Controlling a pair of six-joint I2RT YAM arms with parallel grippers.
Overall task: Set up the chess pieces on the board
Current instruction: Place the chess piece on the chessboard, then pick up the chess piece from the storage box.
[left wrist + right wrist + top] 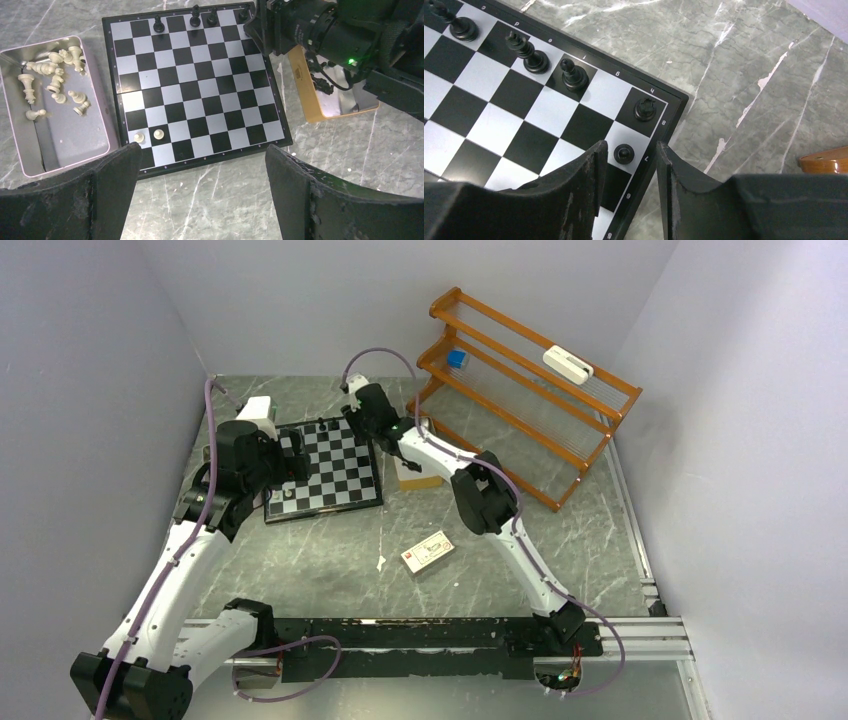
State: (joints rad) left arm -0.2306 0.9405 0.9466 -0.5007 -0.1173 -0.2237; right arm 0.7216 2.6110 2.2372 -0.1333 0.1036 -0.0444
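The checkered board (335, 475) lies at the back left of the table. In the left wrist view the board (195, 85) holds two pale pawns (159, 134) near its near left corner and several black pieces (195, 17) on the far row. My left gripper (202, 155) is open and empty, above the left part of the board. My right gripper (629, 148) is open over the board's corner. A black pawn (624, 153) stands on a white square just beyond its tips, untouched. A black piece (644, 109) stands on the corner square and other black pieces (573, 74) along that row.
An open metal tin (75, 145) with several pale pieces (50, 75) lies left of the board. A tan box (306, 95) sits to the board's right. A wooden rack (530, 390) stands at the back right. A small card box (428, 551) lies mid-table.
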